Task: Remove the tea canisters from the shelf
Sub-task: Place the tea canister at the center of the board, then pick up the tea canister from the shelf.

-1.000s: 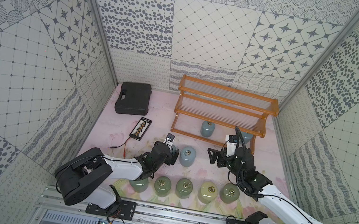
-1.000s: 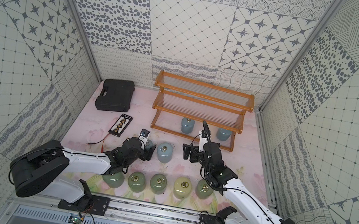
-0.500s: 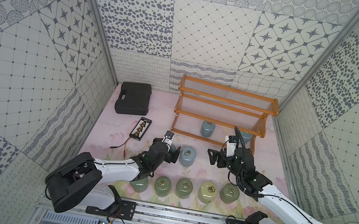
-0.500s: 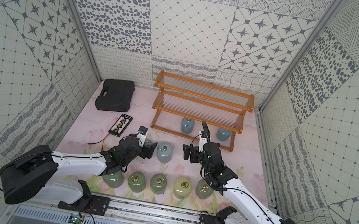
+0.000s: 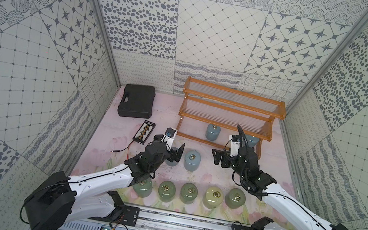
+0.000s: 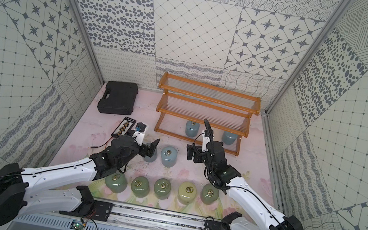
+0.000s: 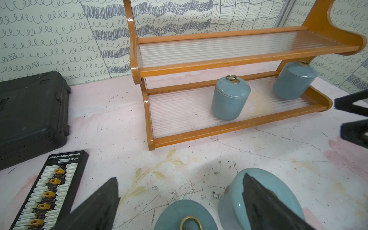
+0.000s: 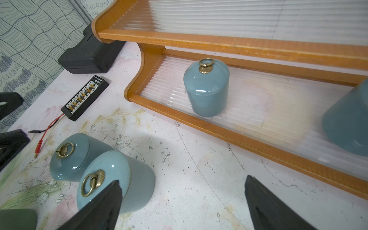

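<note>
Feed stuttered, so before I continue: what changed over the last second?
The left tool finished opening, freeing the pale blue canister standing on the table; its elbow sank outward. The right tool, the two canisters on the shelf and the front row stayed put.

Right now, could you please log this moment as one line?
left claw: open over tabletop blue canister | right claw: open, empty | shelf: holds two blue canisters

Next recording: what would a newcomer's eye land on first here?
The orange-brown shelf against the back wall, with two pale blue canisters on its lowest tier. Then the row of five canisters along the front edge, four green and one cream, and the open left gripper over one blue canister mid-table, a second blue canister beside it.
</note>
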Robot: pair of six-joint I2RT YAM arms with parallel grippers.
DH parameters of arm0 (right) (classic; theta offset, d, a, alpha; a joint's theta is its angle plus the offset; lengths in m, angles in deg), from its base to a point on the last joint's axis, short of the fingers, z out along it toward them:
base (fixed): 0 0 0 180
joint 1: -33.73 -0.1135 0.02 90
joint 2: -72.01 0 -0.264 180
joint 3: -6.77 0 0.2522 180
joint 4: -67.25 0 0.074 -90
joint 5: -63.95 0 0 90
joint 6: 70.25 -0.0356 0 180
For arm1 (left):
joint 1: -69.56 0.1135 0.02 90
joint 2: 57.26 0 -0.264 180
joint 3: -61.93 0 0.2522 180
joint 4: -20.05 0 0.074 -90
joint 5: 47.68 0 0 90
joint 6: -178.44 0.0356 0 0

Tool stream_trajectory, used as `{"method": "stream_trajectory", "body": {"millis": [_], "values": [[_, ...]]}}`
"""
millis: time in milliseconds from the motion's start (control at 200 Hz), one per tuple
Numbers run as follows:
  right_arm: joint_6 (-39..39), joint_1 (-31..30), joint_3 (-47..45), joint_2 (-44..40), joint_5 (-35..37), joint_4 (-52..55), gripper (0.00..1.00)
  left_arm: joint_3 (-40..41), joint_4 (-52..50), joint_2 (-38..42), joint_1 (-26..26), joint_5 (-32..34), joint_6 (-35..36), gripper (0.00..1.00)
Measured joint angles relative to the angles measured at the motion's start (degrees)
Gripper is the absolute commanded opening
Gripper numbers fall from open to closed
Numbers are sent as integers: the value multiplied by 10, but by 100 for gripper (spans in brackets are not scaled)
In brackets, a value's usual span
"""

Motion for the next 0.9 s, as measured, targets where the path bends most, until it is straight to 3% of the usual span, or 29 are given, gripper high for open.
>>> {"method": "stream_trajectory", "body": {"millis": [340,901], "values": [[-1,1,83,138,44,-21,100,-2,-46,33,37,-25,-9,100],[15,26,200,291,63,-71,100,40,-41,27,50,-37,-37,100]]}}
